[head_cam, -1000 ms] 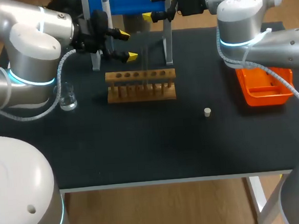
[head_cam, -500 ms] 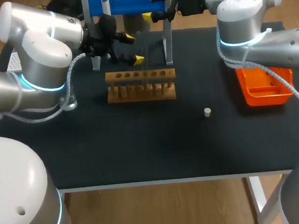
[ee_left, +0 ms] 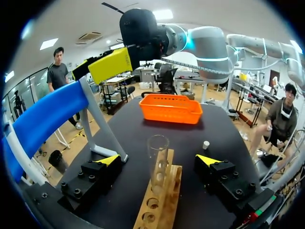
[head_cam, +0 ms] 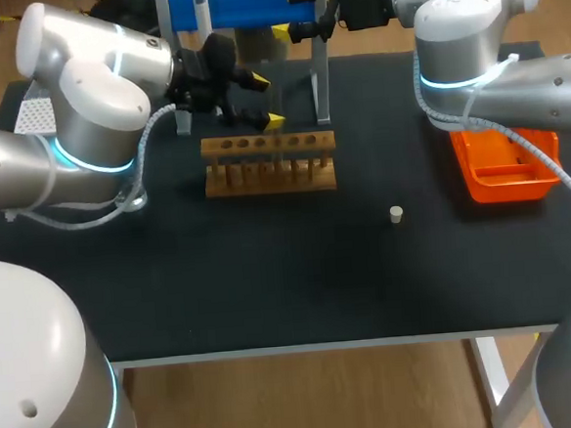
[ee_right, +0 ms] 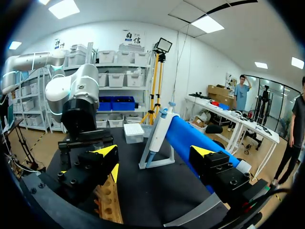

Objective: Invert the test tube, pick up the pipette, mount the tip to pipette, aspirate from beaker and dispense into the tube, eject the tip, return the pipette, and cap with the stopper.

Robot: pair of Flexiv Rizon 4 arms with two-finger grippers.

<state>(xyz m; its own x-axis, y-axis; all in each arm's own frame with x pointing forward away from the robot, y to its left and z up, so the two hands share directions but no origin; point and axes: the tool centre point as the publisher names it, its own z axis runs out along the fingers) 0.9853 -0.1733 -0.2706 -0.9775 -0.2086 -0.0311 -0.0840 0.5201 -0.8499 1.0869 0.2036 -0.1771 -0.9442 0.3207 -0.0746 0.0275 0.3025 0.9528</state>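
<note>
- Black table (head_cam: 271,284).
- Wooden test tube rack (head_cam: 269,163), toward the far side.
- Pipette stand (head_cam: 322,89), behind the rack.
- Small stopper (head_cam: 396,214), right of the rack.
- Orange tray (head_cam: 506,167), near the right edge.

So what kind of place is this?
Probably a robotics lab's chemistry bench: a wooden test tube rack holding a glass tube, a pipette on its stand, and an orange tray.

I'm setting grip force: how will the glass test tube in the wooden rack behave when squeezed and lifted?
The test tube looks thin, clear glass: probably fragile and slippery. It appears empty, so likely light. Round, so apt to roll if laid down.
</note>
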